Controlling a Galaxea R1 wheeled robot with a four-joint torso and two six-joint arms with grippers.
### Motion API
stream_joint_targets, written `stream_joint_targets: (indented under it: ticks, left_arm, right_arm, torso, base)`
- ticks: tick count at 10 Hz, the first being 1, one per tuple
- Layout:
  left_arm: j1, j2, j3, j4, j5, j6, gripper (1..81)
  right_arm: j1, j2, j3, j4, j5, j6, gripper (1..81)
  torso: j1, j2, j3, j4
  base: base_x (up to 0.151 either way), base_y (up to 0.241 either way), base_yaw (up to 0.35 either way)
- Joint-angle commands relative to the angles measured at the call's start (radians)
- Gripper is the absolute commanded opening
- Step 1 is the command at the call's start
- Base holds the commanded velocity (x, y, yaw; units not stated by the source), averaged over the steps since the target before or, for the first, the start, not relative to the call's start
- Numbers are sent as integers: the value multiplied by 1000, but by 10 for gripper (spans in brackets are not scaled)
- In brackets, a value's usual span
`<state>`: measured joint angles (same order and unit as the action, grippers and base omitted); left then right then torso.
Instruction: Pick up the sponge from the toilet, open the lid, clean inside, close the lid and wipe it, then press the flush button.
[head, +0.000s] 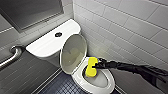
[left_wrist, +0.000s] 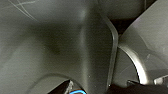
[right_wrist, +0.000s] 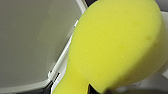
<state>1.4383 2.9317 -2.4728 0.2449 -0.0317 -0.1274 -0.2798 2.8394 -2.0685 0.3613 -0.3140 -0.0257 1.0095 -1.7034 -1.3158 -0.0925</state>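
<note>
In the open bowl of the toilet (head: 111, 83): one yellow sponge (head: 91, 66), pinched at its middle by the right gripper (head: 96, 65), jaws closed on it, at the bowl's tank end and just in front of the raised lid (head: 73, 53). Counted: one toilet, one sponge, one lid standing up against the tank, one dark flush button (head: 58, 34) in the middle of the flat tank top, one metal grab bar (head: 11, 56) on the left wall.
</note>
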Motion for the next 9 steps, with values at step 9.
stream_joint_targets:
  ticks: [9]
  left_arm:
    - [60,17,12,-7,81,5,811]
  right_arm:
    - [41,-27,-54,2,19,43,10]
  torso:
    - [0,0,0,0]
  base:
    - [0,0,0]
